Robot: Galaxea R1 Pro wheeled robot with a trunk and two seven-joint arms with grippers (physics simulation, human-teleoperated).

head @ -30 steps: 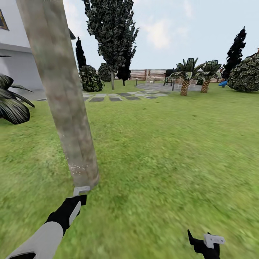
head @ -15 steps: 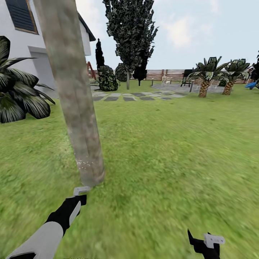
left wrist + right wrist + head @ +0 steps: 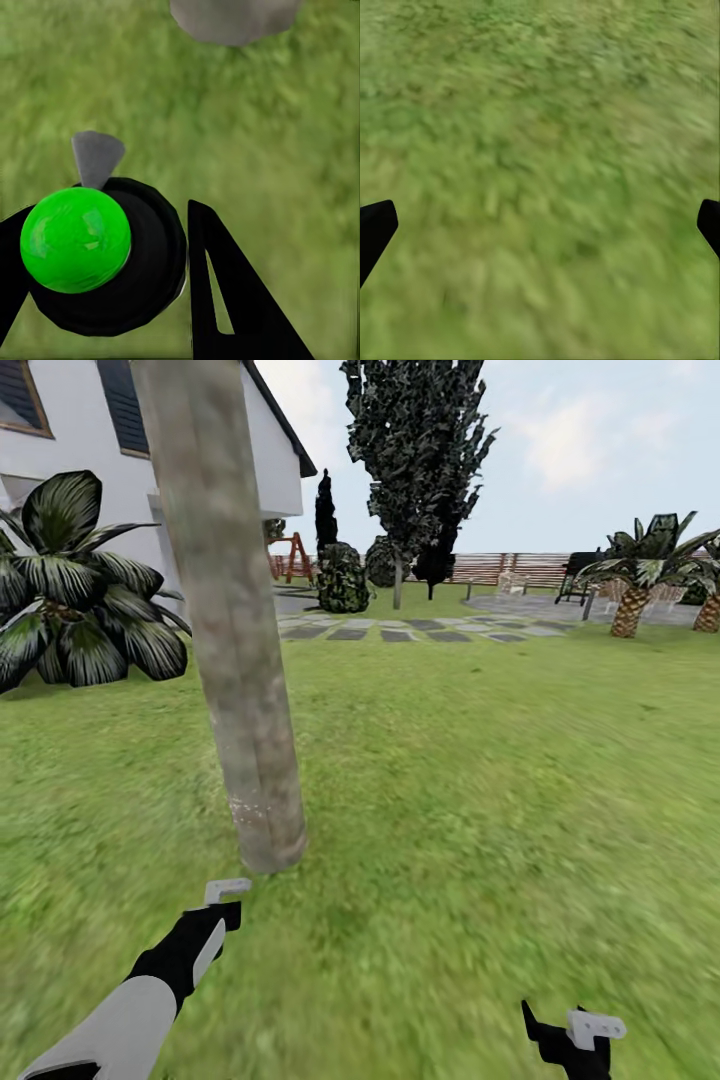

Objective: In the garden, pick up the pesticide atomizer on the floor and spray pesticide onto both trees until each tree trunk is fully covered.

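Note:
Close in front of me, in the head view, a thick mottled grey-brown tree trunk [image 3: 235, 620] rises out of the grass, with a few white specks of pesticide [image 3: 246, 810] near its base. My left gripper [image 3: 222, 900] hovers just short of that base. In the left wrist view it [image 3: 105, 262] is shut on the pesticide atomizer [image 3: 112, 255], a dark round bottle with a bright green top and a grey nozzle, and the trunk's foot [image 3: 232, 15] lies ahead. The second tree [image 3: 415, 450] stands far off. Low on the right, my right gripper [image 3: 575, 1032] is open over bare grass [image 3: 540, 225].
A broad-leaved striped plant [image 3: 80, 600] grows to the left before the white house [image 3: 90, 450]. Grey stepping stones [image 3: 400, 630], round bushes [image 3: 343, 578], the slatted fence [image 3: 510, 567] and palms [image 3: 640, 575] lie far ahead. Lawn [image 3: 480, 780] stretches to the right.
The whole head view has swung left: the trunk now sits further right in the picture, and the house and striped plant have come further into sight. Both arms keep their pose.

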